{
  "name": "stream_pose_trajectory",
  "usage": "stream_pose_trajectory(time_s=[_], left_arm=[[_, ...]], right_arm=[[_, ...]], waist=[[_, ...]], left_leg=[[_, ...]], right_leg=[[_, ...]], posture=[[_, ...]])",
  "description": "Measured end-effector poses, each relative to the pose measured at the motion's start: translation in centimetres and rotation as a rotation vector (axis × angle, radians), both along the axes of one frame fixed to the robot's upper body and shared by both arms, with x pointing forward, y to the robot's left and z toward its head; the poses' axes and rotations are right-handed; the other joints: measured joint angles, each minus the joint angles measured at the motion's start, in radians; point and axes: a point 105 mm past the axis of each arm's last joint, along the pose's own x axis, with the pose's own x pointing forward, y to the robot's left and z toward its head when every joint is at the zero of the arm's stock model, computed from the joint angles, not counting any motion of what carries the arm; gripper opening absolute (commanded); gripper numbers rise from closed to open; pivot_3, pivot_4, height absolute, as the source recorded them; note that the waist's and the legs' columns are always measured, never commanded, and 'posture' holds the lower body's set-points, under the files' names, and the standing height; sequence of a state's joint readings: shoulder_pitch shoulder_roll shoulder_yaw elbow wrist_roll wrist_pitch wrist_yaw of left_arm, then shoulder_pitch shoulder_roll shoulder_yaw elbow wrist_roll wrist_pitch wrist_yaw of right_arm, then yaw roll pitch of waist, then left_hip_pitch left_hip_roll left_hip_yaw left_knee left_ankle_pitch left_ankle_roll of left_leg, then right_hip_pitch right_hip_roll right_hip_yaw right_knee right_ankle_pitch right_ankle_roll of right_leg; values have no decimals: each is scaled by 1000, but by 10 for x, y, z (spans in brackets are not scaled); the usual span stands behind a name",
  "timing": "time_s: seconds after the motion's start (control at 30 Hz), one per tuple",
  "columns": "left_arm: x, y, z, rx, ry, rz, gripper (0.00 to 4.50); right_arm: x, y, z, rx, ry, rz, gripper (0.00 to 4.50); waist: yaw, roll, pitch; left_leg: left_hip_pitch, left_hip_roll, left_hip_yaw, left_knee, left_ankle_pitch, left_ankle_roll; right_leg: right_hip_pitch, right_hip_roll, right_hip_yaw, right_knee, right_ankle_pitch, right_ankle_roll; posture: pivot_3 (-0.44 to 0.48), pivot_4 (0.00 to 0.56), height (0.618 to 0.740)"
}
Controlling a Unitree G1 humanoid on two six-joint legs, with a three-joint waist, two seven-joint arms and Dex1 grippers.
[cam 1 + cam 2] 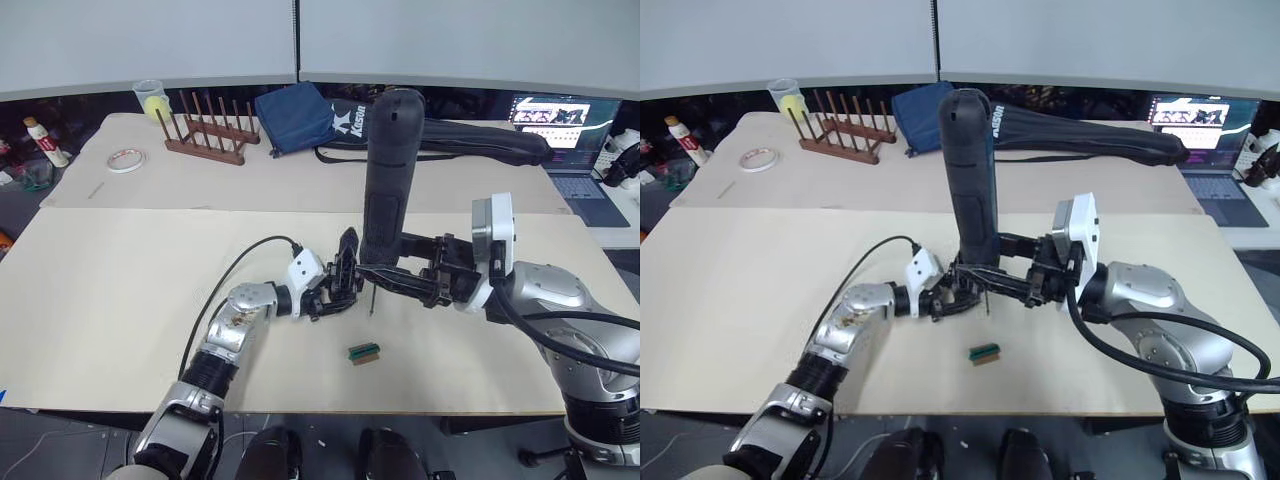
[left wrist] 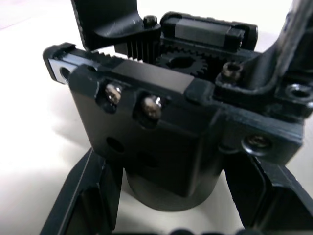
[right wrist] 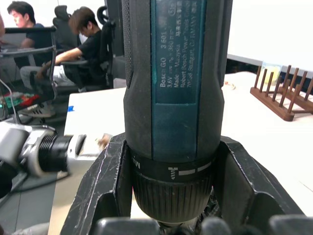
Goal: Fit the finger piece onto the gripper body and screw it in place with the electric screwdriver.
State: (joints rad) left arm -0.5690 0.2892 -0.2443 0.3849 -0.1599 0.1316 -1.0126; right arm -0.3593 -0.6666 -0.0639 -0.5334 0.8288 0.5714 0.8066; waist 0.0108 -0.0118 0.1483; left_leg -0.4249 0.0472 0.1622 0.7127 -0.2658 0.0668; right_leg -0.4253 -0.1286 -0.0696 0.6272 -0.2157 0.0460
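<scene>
Right tool (image 1: 385, 270) clamped round electric screwdriver (image 1: 388, 170), held upright, thin bit pointing down just beside left tool (image 1: 338, 285). Left tool closed on gripper body (image 2: 161, 132), held low over desk (image 1: 120, 290); two screw heads visible on block's face in left wrist view. Finger piece not distinguishable from here. Small green block (image 1: 364, 351) lies on desk just below both tools. Screwing step appears in hand: next move calls for opening left tool and backing it off gripper body, keeping screwdriver clear and body standing.
</scene>
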Motion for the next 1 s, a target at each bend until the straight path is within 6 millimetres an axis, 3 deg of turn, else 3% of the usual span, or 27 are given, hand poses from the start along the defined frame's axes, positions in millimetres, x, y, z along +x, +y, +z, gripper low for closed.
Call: stream_pose_trajectory(time_s=[0.17, 0.33, 0.4, 0.5, 0.73, 1.0], left_arm=[[-3, 2, 7, 55, -19, -227, 2439], [6, 4, 8, 123, -36, -279, 2439], [7, 6, 5, 120, -24, -276, 3507], [3, 10, 2, 111, -4, -273, 4491], [-11, 29, -6, 81, -15, -70, 4500], [-22, 19, -5, -14, -44, 113, 4500]], right_arm=[[-1, -5, -4, -15, 13, -7, 1899], [-3, -6, -6, -16, 20, -9, 1899], [-4, -7, -8, -16, 26, -16, 1899], [-5, -7, -8, -19, 20, -22, 1899], [-9, -8, -9, -31, 15, -32, 1899], [-8, -4, -12, -13, 20, -37, 1899]], waist=[[2, -1, 0], [1, -1, 0], [1, -1, 1], [-1, -1, 1], [-6, -1, 0], [1, -1, 1]], left_leg=[[-3, 0, 0, 1, 0, 0], [-4, -1, 0, 2, -1, 2], [-4, 0, 0, 2, -2, 4], [-4, 0, 0, 2, -2, 4], [-4, 1, -1, 2, -2, 4], [-3, 0, -1, 2, -1, 2]], right_leg=[[-1, 0, -1, -1, 0, 0], [-1, 0, -1, -2, 1, 1], [-2, 0, -1, -2, 1, 1], [-2, 0, -1, -2, 1, 2], [-1, 0, -1, 0, 1, 1], [0, -1, -1, -1, 1, 2]], posture=[[0, 150, 740], [0, 150, 740], [0, 150, 740], [0, 150, 740], [0, 150, 740], [0, 150, 740]])
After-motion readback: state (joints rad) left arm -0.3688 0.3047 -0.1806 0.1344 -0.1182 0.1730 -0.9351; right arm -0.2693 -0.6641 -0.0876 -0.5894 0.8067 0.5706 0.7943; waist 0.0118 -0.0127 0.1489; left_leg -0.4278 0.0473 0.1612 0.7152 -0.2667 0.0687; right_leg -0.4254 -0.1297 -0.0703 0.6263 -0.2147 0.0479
